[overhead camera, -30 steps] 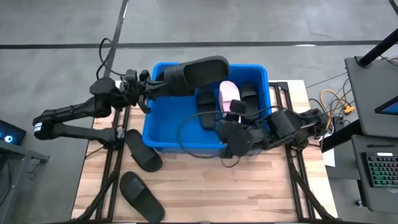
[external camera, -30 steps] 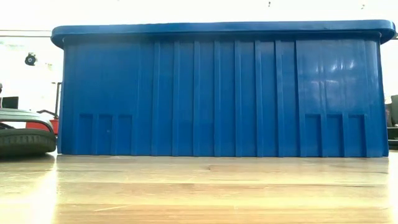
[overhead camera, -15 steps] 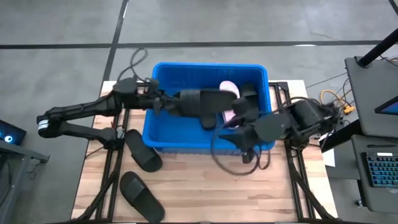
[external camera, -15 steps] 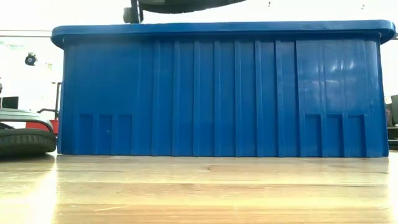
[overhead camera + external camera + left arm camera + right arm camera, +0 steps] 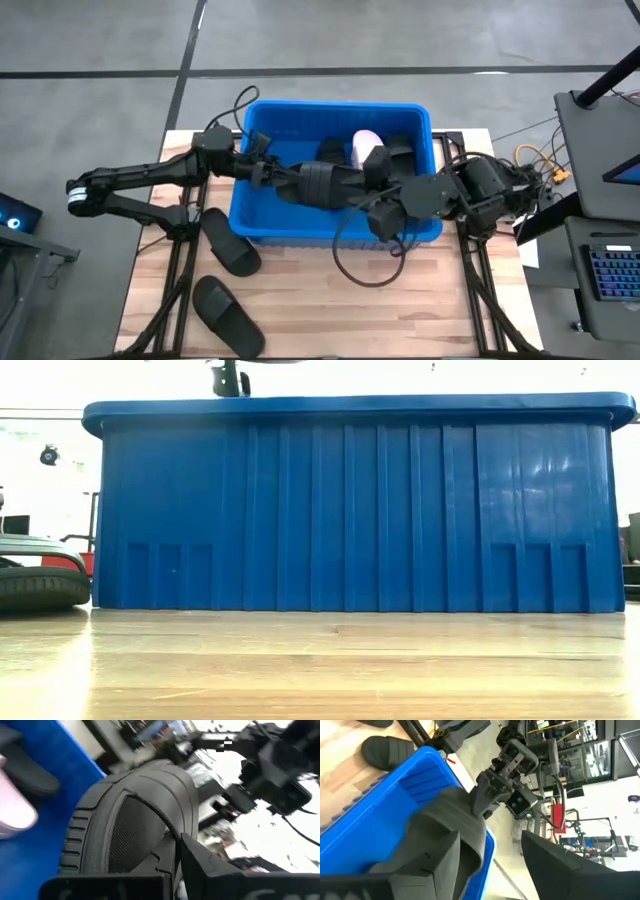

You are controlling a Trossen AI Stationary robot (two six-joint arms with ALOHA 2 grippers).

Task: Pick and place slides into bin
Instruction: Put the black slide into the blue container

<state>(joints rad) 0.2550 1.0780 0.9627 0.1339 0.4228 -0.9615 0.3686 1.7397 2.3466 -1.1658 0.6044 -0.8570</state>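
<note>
Slides are split between the bin (image 5: pixel 255 232) and the tabletop (image 5: pixel 330 310). Inside the blue bin, near its far side, lie a pale pink slide (image 5: pixel 364 148) and at least one black slide (image 5: pixel 402 150) just beside it. Over the middle of the bin hangs another black slide, the held slide (image 5: pixel 335 185), lying roughly level across the bin's length. The left pincer (image 5: pixel 268 174) reaches in over the bin's left wall and pinches one end of that held slide, its fingers pressed tight on the strap's edge (the left wrist view shows the ribbed strap (image 5: pixel 125 820) filling most of the picture, right against the dark fingers). The right pincer (image 5: pixel 385 205) is over the bin's near right part, at the other end of the same slide; the right wrist view shows the slide's strap between its dark fingers, but whether they press on it or stand clear I cannot tell.

Two more black slides lie on the tabletop outside the bin, at its near left: the nearer-bin slide (image 5: pixel 230 243) just beside the bin's corner, and the front slide (image 5: pixel 228 314) closer to the tabletop's front edge. From the low view, the bin's ribbed wall (image 5: pixel 350 510) fills the picture, with a black slide's edge (image 5: pixel 40 575) at its left.
</note>
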